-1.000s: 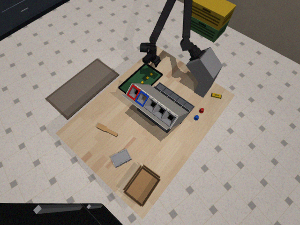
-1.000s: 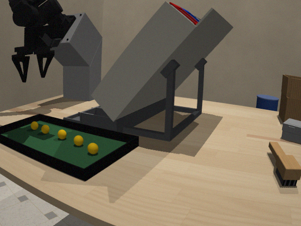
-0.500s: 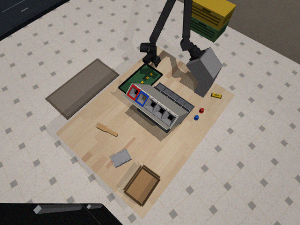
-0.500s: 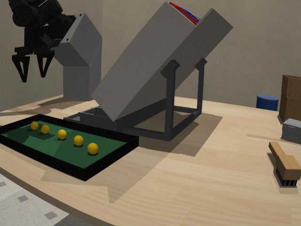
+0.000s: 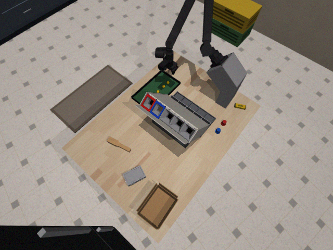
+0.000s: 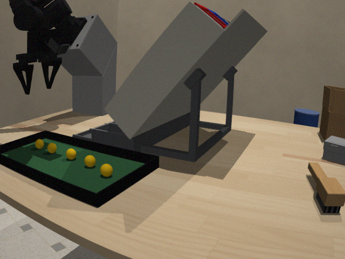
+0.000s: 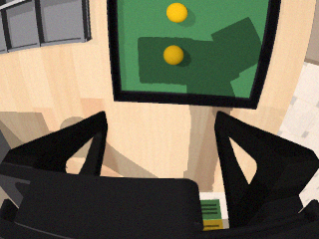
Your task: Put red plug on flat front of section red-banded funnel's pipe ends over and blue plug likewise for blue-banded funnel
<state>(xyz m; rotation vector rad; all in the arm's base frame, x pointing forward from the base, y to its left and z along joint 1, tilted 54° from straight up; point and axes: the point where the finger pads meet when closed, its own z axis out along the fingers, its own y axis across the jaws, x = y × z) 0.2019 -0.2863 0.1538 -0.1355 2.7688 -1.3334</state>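
My gripper [image 5: 172, 71] [image 6: 36, 89] [image 7: 160, 119] is open and empty. It hangs high above the table, just beyond the far short end of the green marble tray [image 5: 136, 98] [image 6: 83, 195] [image 7: 184, 98]. Several yellow marbles [image 5: 163, 86] [image 6: 89, 161] [image 7: 173, 55] lie in the tray. The slanted grey cover [image 5: 178, 111] [image 6: 167, 69] carries a row of funnels; the red-banded funnel [image 5: 145, 108] and blue-banded funnel [image 5: 154, 115] are at the tray end. The row of grey sections [image 5: 193, 106] [image 6: 108, 130] [image 7: 45, 22] lies below the cover. The red plug [image 5: 223, 122] and blue plug [image 5: 217, 130] [image 6: 306, 117] stand on the table past the cover's other end.
The arm's grey base block [image 5: 227, 77] [image 6: 89, 69] stands behind the sections. A wooden brush [image 5: 118, 144] [image 6: 325, 189], a grey box [image 5: 133, 175] [image 6: 334, 149], a cardboard box [image 5: 157, 205] [image 6: 332, 111] and a small yellow item [image 5: 240, 105] lie on the table. A grey mat [image 5: 90, 97] lies on the floor.
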